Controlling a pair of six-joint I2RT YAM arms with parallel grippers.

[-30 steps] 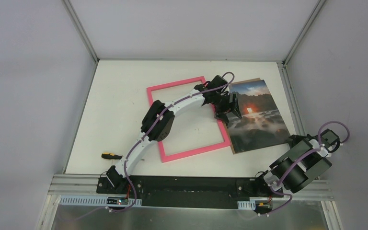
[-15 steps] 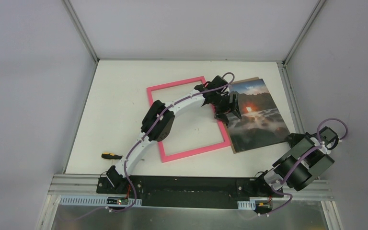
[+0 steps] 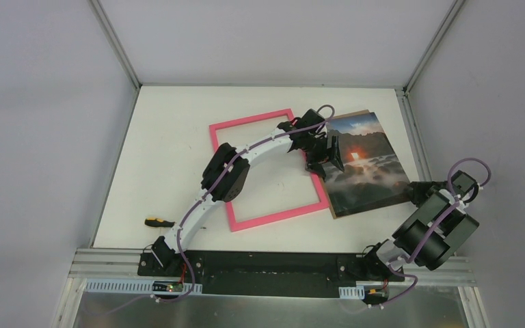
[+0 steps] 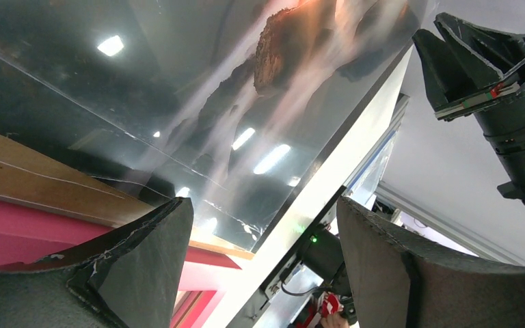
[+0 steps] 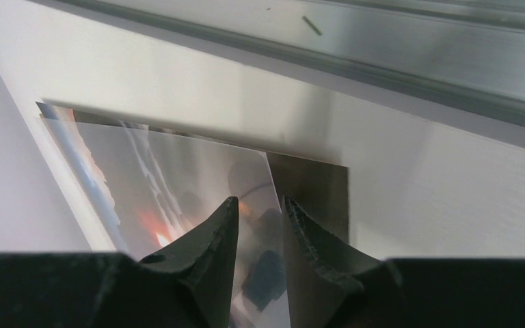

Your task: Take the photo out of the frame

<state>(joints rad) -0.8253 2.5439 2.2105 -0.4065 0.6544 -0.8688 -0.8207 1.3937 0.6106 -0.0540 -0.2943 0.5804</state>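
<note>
The photo (image 3: 369, 171) lies flat on the white table to the right of the pink frame (image 3: 280, 215), its left edge beside the frame's right bar. My left gripper (image 3: 328, 164) hovers over that edge with its jaws wide open. In the left wrist view the glossy photo (image 4: 246, 82), its brown board (image 4: 14, 178) and the pink frame (image 4: 14, 229) fill the left side, and nothing sits between the open left gripper (image 4: 263, 205). My right gripper (image 3: 413, 193) is at the photo's near right corner. Its fingers (image 5: 258, 200) stand a narrow gap apart above the photo (image 5: 178, 178), holding nothing.
A small orange-handled screwdriver (image 3: 156, 221) lies near the table's front left edge. Metal rails run along the table's right side (image 3: 417, 143) and back. My right arm (image 4: 492, 82) shows at the upper right of the left wrist view.
The right arm's wrist has swung a little toward the back, bringing its gripper closer to the photo's corner. The left arm, photo and frame have stayed put.
</note>
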